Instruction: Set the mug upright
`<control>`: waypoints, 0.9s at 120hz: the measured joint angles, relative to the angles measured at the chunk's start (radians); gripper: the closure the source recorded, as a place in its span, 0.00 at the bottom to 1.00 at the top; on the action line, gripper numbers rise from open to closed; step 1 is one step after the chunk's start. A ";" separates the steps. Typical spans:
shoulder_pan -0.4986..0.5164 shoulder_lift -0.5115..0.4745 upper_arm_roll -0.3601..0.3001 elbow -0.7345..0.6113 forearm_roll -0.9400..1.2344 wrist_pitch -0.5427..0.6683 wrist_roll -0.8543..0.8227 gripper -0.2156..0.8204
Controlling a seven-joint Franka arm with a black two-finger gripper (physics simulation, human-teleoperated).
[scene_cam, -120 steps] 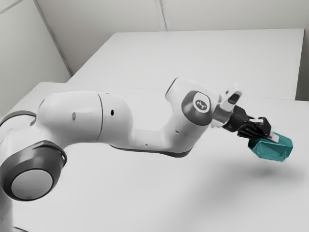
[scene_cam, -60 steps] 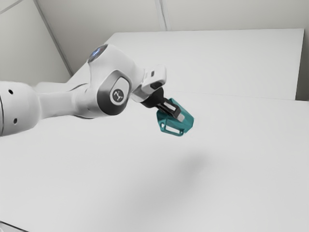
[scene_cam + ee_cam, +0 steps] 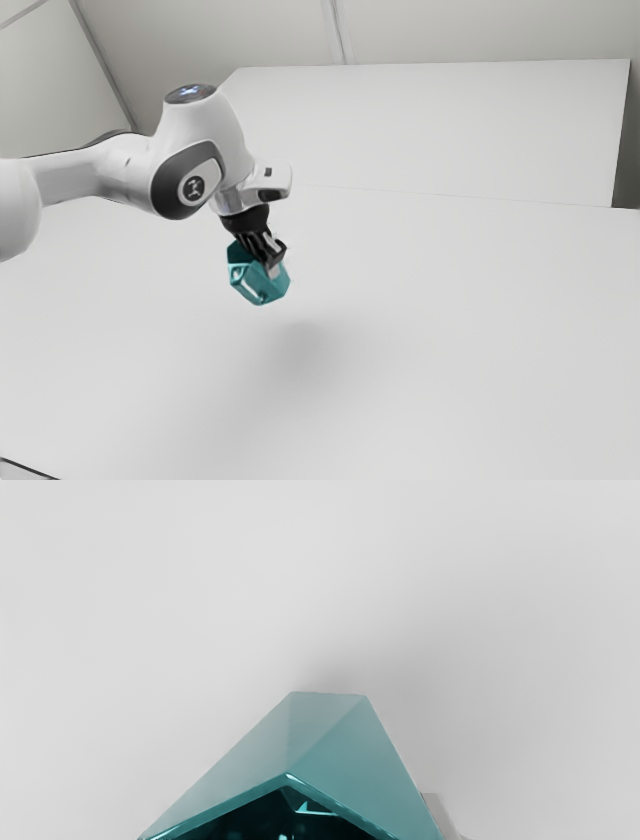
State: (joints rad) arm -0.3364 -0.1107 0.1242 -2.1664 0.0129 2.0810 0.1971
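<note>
In the exterior view my gripper point(image 3: 268, 258) points down and slightly to that view's right, shut on the teal faceted mug point(image 3: 262, 287). The mug hangs above the table, tilted, its handle on the side facing this camera. From the wrist view, the mug point(image 3: 345, 750) shows its dark open mouth toward my hand, with its narrower base farther away. A pale fingertip of my gripper point(image 3: 439, 812) sticks out beside the mug's outer wall; the other finger is hidden there.
Below the mug lies the white table point(image 3: 430, 340), with the mug's soft shadow on it. A white raised panel or second surface point(image 3: 430, 130) stands behind, and pale walls close off the back.
My hand has carried the mug toward the exterior view's left and slightly lower over the last half second. The hand has turned to point more steeply down, and the mug has turned with it.
</note>
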 joint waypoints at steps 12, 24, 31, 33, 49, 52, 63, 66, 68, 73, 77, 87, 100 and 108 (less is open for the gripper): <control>0.047 0.003 -0.001 -0.010 0.011 -0.023 -0.001 0.96; 0.100 0.012 -0.011 -0.012 0.017 -0.029 0.003 0.96; 0.117 0.017 -0.013 -0.013 0.020 -0.027 0.007 0.96; 0.120 0.018 -0.014 -0.014 0.021 -0.026 0.008 0.96; 0.122 0.019 -0.015 -0.040 0.024 -0.006 0.016 0.96; 0.122 0.020 -0.014 -0.043 0.024 -0.003 0.017 0.96; 0.128 0.029 -0.014 -0.052 0.025 0.010 0.022 0.97; 0.130 0.033 -0.014 -0.056 0.025 0.015 0.023 0.97; 0.131 0.035 -0.014 -0.059 0.025 0.018 0.024 0.97; 0.133 0.041 -0.014 -0.064 0.026 0.026 0.026 0.97; 0.134 0.046 -0.014 -0.066 0.026 0.033 0.028 0.97; 0.137 0.058 -0.013 -0.069 0.026 0.050 0.034 0.97; 0.140 0.071 -0.013 -0.081 0.026 0.072 0.040 0.97; 0.141 0.081 -0.013 -0.083 0.026 0.085 0.043 0.97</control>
State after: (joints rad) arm -0.1959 -0.0293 0.1109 -2.2497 0.0389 2.1662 0.2403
